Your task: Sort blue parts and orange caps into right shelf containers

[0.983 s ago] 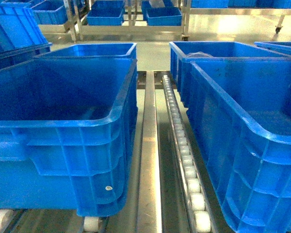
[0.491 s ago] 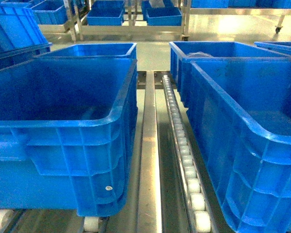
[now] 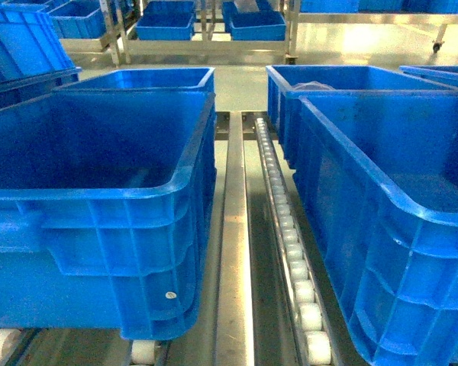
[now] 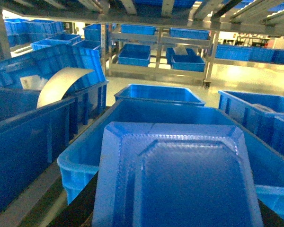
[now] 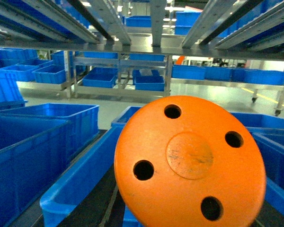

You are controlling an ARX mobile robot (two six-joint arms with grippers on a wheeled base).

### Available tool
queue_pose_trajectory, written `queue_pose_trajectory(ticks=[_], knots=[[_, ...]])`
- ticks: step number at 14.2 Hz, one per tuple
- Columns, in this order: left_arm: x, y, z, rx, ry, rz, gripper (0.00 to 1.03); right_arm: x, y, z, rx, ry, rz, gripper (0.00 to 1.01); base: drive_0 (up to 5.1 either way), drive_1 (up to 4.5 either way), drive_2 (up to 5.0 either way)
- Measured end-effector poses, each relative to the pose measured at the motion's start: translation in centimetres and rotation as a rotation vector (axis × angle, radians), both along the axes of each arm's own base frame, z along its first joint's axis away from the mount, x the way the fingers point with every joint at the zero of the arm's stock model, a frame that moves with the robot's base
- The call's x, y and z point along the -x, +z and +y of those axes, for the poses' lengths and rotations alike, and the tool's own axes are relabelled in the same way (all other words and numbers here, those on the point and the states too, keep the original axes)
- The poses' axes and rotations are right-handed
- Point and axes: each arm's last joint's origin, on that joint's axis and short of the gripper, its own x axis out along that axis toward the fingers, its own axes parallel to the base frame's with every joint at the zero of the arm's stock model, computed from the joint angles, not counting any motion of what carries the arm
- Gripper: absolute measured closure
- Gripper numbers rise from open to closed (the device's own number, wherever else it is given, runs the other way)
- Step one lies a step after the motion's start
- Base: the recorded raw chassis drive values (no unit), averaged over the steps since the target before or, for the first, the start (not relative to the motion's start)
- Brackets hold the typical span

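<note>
– Two risks I see from my desk. First, the orange cap (image 5: pixel 189 163) sits directly in front of the right wrist camera and covers about a quarter of my view. I cannot see the fingers behind it, but the right gripper is a little under half open; I cannot tell how firmly it holds. If the hold is weak, I think the cap could fall before it is over a crate and land on the roller track (image 3: pixel 286 229).

– And the left side?

– It is the same there. The blue part (image 4: pixel 180 179), a flat tray-like piece, fills the space just ahead of the left gripper. Its fingers are also hidden, so I cannot tell their opening. The part is wide, so in my judgement it may catch a crate rim when I carry it across.

– Can you aim with the head camera?

– Not well, because neither arm appears in it. I could release over the wrong crate.

– Please count for me.

– One orange cap and one blue part. On the right row there are two containers, the near right crate (image 3: pixel 343 164) and the far right crate (image 3: pixel 343 69). On the left there are also two, the near left crate (image 3: pixel 99 194) and the far left crate (image 3: pixel 137 72). A fifth rim (image 3: pixel 443 72) shows at the edge. I did not count the shelves behind.
</note>
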Motion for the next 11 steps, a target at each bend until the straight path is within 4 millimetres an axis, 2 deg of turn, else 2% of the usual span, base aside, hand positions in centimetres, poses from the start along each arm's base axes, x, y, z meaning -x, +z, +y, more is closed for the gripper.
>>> queue_pose_trajectory(ticks=[2,3,4,5,6,7,8,9,10,11], knots=[[-2.4,3.8,-0.3,0.001,-0.035,-0.107,0.6,-2.0,1.2,0.8,0.022,0.059,0.017,0.58,0.0,0.0,0.0],[-4.5,6.0,-0.5,-0.001,-0.062,-0.165,0.6,-3.8,3.1,1.2,0.03,0.088,-0.013,0.58,0.0,0.0,0.0],[-7.4,7.7,-0.7,-0.001,-0.078,-0.191,0.6,-6.3,4.9,1.6,0.031,0.093,-0.036,0.58,0.0,0.0,0.0],[-10.9,8.6,-0.9,0.016,-0.095,-0.162,0.6,-9.5,5.6,2.1,0.033,0.093,-0.01,0.58,0.0,0.0,0.0],[-14.4,8.2,-1.2,0.038,-0.096,-0.087,0.6,-12.6,5.1,2.4,0.034,0.082,0.058,0.58,0.0,0.0,0.0],[-17.0,6.6,-1.3,0.045,-0.086,-0.003,0.6,-15.8,3.5,2.5,0.029,0.041,0.158,0.58,0.0,0.0,0.0],[-18.4,4.8,-1.4,0.057,-0.09,0.073,0.6,-17.7,1.9,2.6,0.019,0.03,0.22,0.58,0.0,0.0,0.0],[-18.8,3.8,-1.4,0.058,-0.089,0.108,0.51,-18.7,0.5,2.5,0.001,0.028,0.27,0.51,0.0,0.0,0.0],[-18.6,4.0,-1.4,0.058,-0.092,0.09,0.39,-18.9,0.0,2.6,-0.002,0.027,0.277,0.38,0.0,0.0,0.0],[-18.1,4.6,-1.4,0.059,-0.096,0.059,0.26,-18.8,0.4,2.5,-0.005,0.005,0.261,0.25,0.0,0.0,0.0]])
